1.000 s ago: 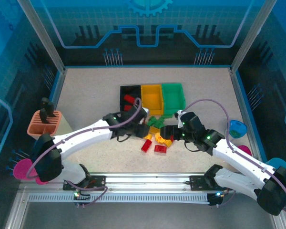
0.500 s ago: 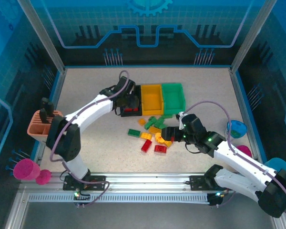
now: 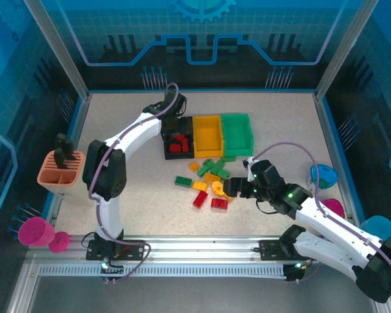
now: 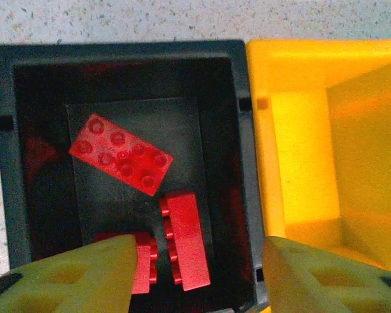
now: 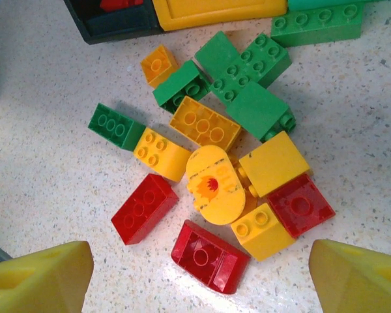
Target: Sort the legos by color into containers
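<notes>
Legos, loose: a mixed heap of red, yellow and green bricks [image 3: 212, 179] lies on the surface just in front of the bins. From the right wrist the heap [image 5: 215, 186] reads as six green, six yellow and three red, most of them touching.
Legos, sorted: three red bricks lie in the black bin, one flat piece [image 4: 120, 153] lying at a slant toward the back, and two [image 4: 182, 241] side by side nearer the tool.
Containers: black bin [image 3: 179, 156], yellow bin [image 3: 207, 134] and green bin [image 3: 236, 132] stand in a row, left to right, walls touching. The left wrist view shows the black bin's wall [image 4: 0, 163] and the yellow bin [image 4: 300, 143] beside it.
Left tool: above the black bin [image 3: 176, 124]; fingers apart with nothing between them, the red bricks lying below the gap [image 4: 199, 251].
Right tool: hovers low over the near side of the heap [image 3: 233, 188]; fingers wide apart, gripping nothing [image 5: 199, 254].
Surroundings: orange-topped slotted holder [image 3: 62, 173] at the left edge of the surface; pink cup [image 3: 36, 231] near the left corner; blue cup [image 3: 324, 176] at the right edge.
</notes>
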### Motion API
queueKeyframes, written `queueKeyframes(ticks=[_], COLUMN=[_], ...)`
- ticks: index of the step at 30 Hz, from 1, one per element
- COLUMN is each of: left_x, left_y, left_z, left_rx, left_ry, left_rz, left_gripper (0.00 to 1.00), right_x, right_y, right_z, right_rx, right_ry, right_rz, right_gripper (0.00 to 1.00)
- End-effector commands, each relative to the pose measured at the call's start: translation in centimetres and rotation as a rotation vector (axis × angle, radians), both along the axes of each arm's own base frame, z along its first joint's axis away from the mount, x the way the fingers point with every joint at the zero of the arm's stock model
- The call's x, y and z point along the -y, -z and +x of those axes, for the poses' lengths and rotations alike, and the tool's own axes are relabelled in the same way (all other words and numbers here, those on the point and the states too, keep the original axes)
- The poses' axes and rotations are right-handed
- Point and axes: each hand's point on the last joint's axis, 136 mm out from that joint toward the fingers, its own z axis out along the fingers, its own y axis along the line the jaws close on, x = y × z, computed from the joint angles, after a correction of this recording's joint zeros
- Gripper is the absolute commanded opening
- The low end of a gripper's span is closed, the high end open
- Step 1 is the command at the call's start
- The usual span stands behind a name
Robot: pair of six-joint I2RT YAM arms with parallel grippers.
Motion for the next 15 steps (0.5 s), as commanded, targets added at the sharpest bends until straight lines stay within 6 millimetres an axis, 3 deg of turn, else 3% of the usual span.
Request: queueKeyframes(ticks=[1,8,11,15], left_x=[1.2,5.4,6.2,6.5], left_y=[-0.8,0.8,1.6,3.2], left_z=[-5.5,-18.5,-21.7,-23.8], left_rx=[-0.024,-0.104,-0.131,-0.172], left_ry=[0.078,0.265,0.301,0.327], left_rz=[0.011,0.028,0.039,0.103], left_gripper=[0.58,0.68,0.70,0.70], right_x=[0.5,0.8,0.2,-0.5], right_y=[0.2,0.3,0.4,0.5], right_z=[-0.8,-0.2,0.4,0.9], right_rx=[0.003,0.020,0.010,-0.004], right_ry=[-0.011,-0.009,-0.023,-0.030], right_rz=[-0.021,-0.040,-0.035,-0.032], right_gripper=[0.88,0.90,0.91,0.91])
